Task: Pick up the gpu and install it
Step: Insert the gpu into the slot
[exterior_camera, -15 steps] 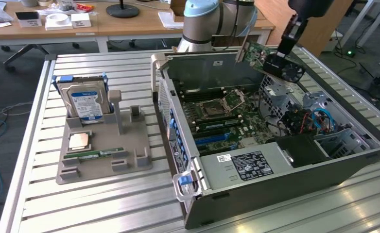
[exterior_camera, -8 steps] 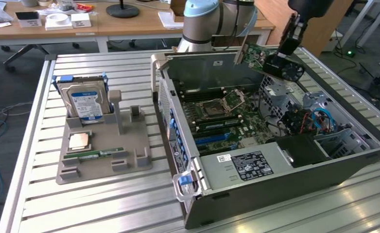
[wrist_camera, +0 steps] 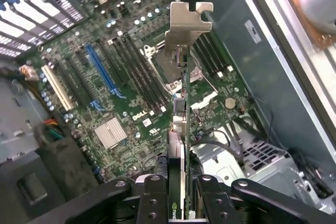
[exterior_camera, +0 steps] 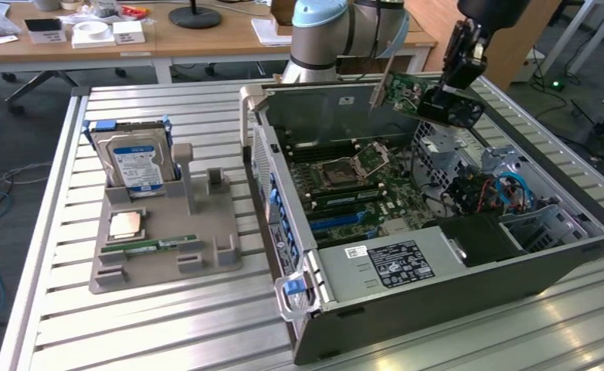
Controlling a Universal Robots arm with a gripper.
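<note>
The gpu (exterior_camera: 407, 91), a thin card with a green board and a silver bracket (exterior_camera: 378, 90), hangs in the air above the far end of the open computer case (exterior_camera: 436, 309). My gripper (exterior_camera: 438, 99) is shut on it. In the wrist view the gpu (wrist_camera: 181, 124) is edge-on between my fingers (wrist_camera: 153, 199), with its bracket (wrist_camera: 187, 24) pointing away. My gripper (wrist_camera: 179, 205) holds it well above the green motherboard (wrist_camera: 105, 93). A blue slot (wrist_camera: 103, 69) lies bare on the board, off to one side of the card.
At the exterior view's left, a grey holder (exterior_camera: 163, 259) carries a silver hard drive (exterior_camera: 137, 158), a processor (exterior_camera: 127, 224) and a memory stick (exterior_camera: 163, 245). Inside the case are the power supply (exterior_camera: 395, 263), drive cages (exterior_camera: 534, 224) and cables (exterior_camera: 508, 189). The case stands on a slatted metal table (exterior_camera: 157, 332).
</note>
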